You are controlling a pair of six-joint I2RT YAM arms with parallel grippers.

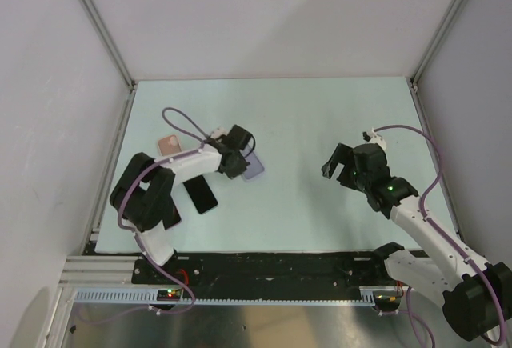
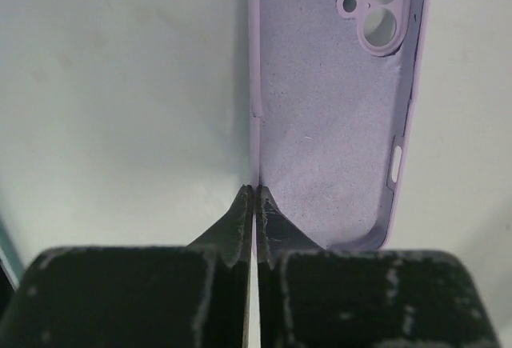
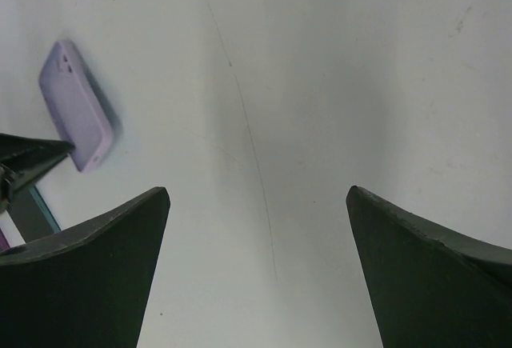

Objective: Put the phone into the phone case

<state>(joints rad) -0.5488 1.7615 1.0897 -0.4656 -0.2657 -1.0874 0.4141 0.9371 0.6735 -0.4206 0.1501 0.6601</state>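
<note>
1. Table [image 1: 320, 124]: pale surface carrying everything
2. Right gripper [image 3: 258, 192]: fingers spread wide and empty, parked well apart, probably in reserve for the phone
3. Left gripper [image 2: 254, 194]: clenched on the long rim of the lilac phone case [image 2: 328, 124], likely to reposition it
4. Salmon-pink phone case [image 1: 168, 142]: flat beyond the left arm, untouched
5. Phone [image 1: 202, 194]: flat beside the left arm, outside either case

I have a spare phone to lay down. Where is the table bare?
Bare: the wide middle strip between the lilac rubbery phone case and the open right gripper, and the far table edge. Crowded: the left side, where the shut left gripper pinches that case's rim, near the black glossy phone and salmon-pink case shell.
</note>
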